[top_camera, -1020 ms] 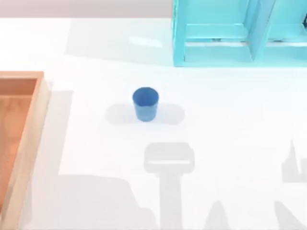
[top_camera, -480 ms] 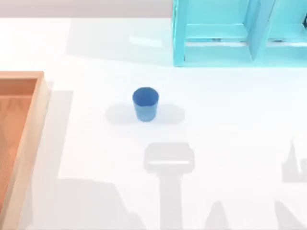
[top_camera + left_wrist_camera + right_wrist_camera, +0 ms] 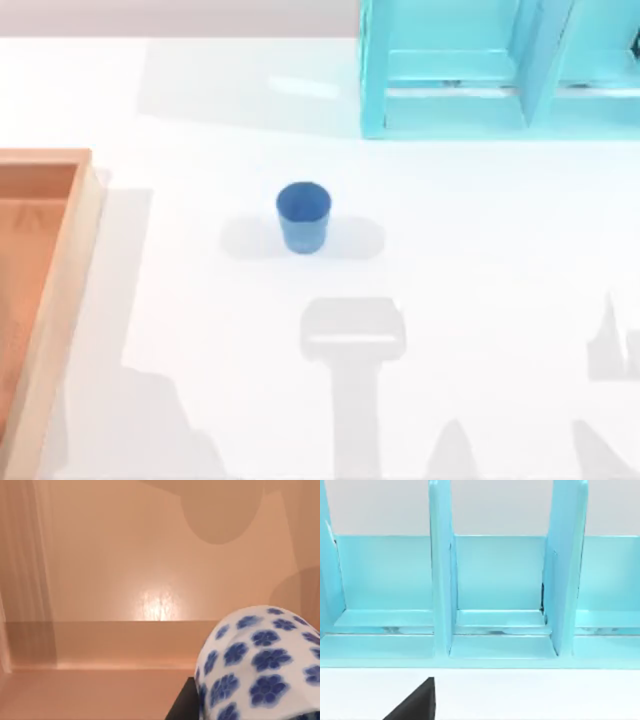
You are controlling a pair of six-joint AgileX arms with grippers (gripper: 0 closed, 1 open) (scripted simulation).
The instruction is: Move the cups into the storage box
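My left arm hung over the large shallow storage box of orange-brown wood (image 3: 125,570), its floor and one inner wall lying beyond my fingers. The small white cup with blue flowers (image 3: 260,665) sat close against a dark finger (image 3: 182,702); whether those fingers were clamped on it I could not tell. The plain blue tapered cup (image 3: 302,216) stood upright on the white table (image 3: 480,260), well apart from the box. My right arm faced the turquoise shelf unit (image 3: 495,595).
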